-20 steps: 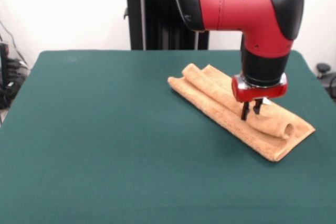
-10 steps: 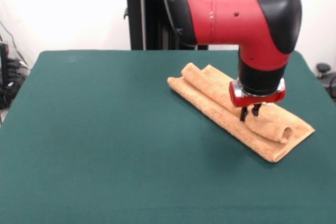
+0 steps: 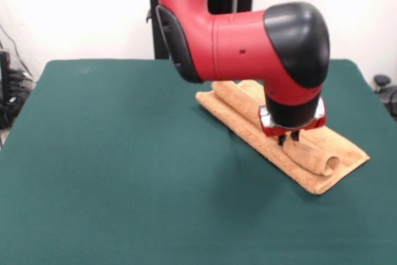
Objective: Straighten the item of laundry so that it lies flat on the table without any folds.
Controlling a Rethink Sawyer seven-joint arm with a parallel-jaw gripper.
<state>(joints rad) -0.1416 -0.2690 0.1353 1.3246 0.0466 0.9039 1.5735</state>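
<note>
The orange-tan towel (image 3: 245, 122) lies folded into a long narrow strip on the right half of the dark green table (image 3: 111, 166), running from the far middle toward the near right. A rolled fold (image 3: 322, 161) runs along its top. My gripper (image 3: 288, 139) points down at a slant onto this roll near the strip's near-right end. Its two black fingers stand close together and pinch the cloth. The red and black arm hides part of the towel's far side. No tag shows.
The black pedestal (image 3: 154, 35) stands behind the table's far edge. Dark cables and gear (image 3: 9, 97) sit beyond the left edge, and a black object (image 3: 384, 85) beyond the right edge. The towel's near-right end lies close to the table's right edge.
The arm has swung left and toward the camera, and the gripper has shifted a little left and lower. The towel's rolled fold and near end moved slightly with it.
</note>
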